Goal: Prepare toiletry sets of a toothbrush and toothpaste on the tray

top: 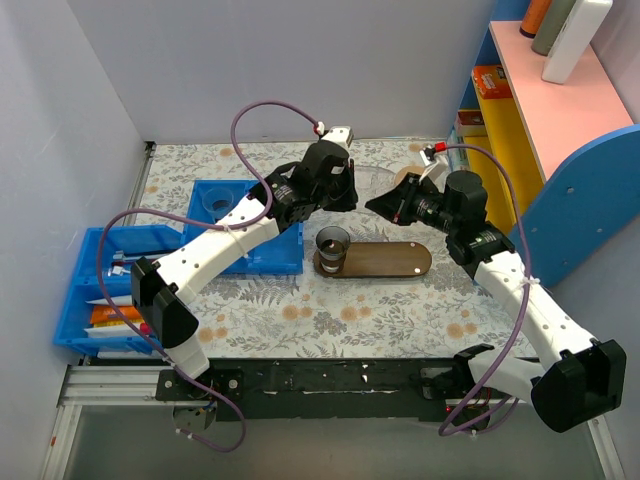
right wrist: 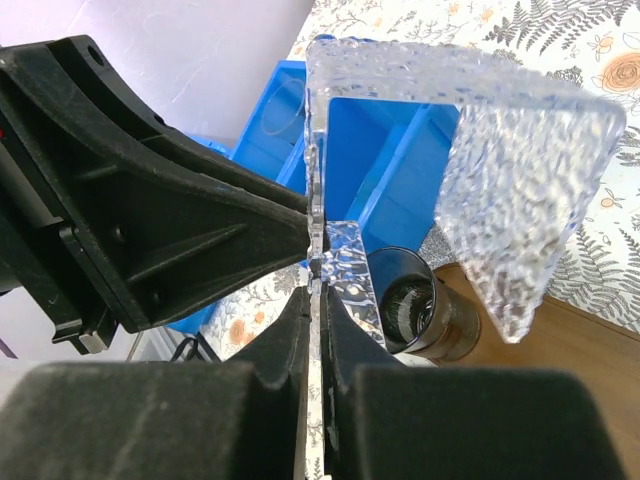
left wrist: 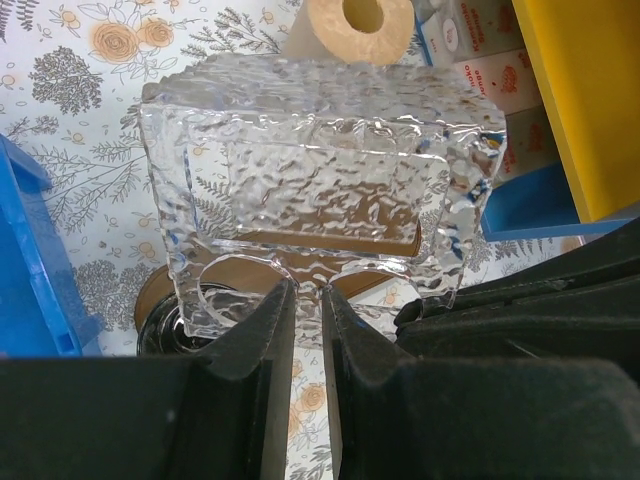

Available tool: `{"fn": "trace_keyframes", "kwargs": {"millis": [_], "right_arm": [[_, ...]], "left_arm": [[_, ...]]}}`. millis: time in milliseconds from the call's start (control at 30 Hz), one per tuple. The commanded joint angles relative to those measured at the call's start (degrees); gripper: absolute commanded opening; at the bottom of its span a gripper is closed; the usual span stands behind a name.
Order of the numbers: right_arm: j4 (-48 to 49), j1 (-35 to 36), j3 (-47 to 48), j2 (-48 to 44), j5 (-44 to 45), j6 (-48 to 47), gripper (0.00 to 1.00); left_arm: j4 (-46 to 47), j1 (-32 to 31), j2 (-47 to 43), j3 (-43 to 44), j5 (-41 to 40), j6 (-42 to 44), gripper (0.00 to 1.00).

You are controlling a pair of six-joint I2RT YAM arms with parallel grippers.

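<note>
Both grippers hold one clear, ripple-textured plastic holder (left wrist: 310,160) in the air above the dark brown wooden tray (top: 390,262). My left gripper (left wrist: 307,295) is shut on the holder's lower edge. My right gripper (right wrist: 318,295) is shut on a thin side wall of the holder (right wrist: 520,180). From above, the left gripper (top: 355,195) and right gripper (top: 378,205) meet tip to tip behind the tray. A small dark cup (top: 332,245) stands on the tray's left end and also shows in the right wrist view (right wrist: 415,310). The yellow-gold toothpaste is not in view.
Two blue bins sit on the left: one near the tray (top: 225,225) and one at the table edge (top: 105,290) holding an orange tube (top: 115,316). A yellow and blue shelf unit (top: 520,130) stands at the right. A cardboard roll (left wrist: 360,25) lies beyond the holder.
</note>
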Motion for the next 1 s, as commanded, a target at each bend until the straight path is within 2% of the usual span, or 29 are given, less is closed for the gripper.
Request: {"fn": "trace_keyframes", "kwargs": {"millis": [0, 133, 200, 267, 367, 400, 467, 500, 567, 700, 967], "right_arm": [[4.1, -0.2, -1.1, 0.0, -0.5, 0.8, 0.03], [4.4, -0.4, -1.7, -0.7, 0.5, 1.6, 0.01], [4.5, -0.7, -2.0, -1.5, 1.2, 2.2, 0.01], [4.3, -1.2, -2.4, -2.2, 1.2, 2.3, 0.01], [4.1, -2.8, -2.4, -3.2, 0.7, 2.8, 0.01], [4.1, -3.9, -2.4, -3.3, -0.3, 3.1, 0.01], [4.1, -5.4, -2.3, -3.8, -1.6, 3.1, 0.01], [3.6, -6.8, -2.4, -4.0, -2.7, 3.0, 0.01], [2.9, -8.2, -2.5, -4.5, -4.0, 2.8, 0.01], [1.8, -11.8, -4.5, -5.9, -8.7, 2.8, 0.01], [-5.5, -16.6, -8.8, -10.4, -14.1, -0.3, 0.01]], "left_arm": [[2.2, -0.7, -2.7, -0.7, 0.4, 0.8, 0.00], [3.5, -0.7, -3.6, -1.8, 0.7, 1.0, 0.01], [4.3, -0.7, -4.4, -2.0, 1.3, 1.5, 0.24], [5.3, -0.7, -5.1, -2.9, 1.9, 2.3, 0.41], [6.8, -0.7, -6.6, -3.9, 2.4, 3.7, 0.55], [7.3, -0.7, -7.4, -4.3, 3.0, 5.0, 0.68], [8.1, -0.7, -8.7, -5.9, 3.8, 6.5, 0.80], [9.4, -0.7, -9.3, -6.6, 4.0, 7.2, 0.90], [10.5, -0.7, -11.5, -8.5, 4.4, 7.6, 0.98], [12.4, -0.6, -14.2, -10.3, 5.1, 8.7, 0.98], [13.4, 2.0, -18.4, -14.2, 11.7, 7.2, 0.98]]}}
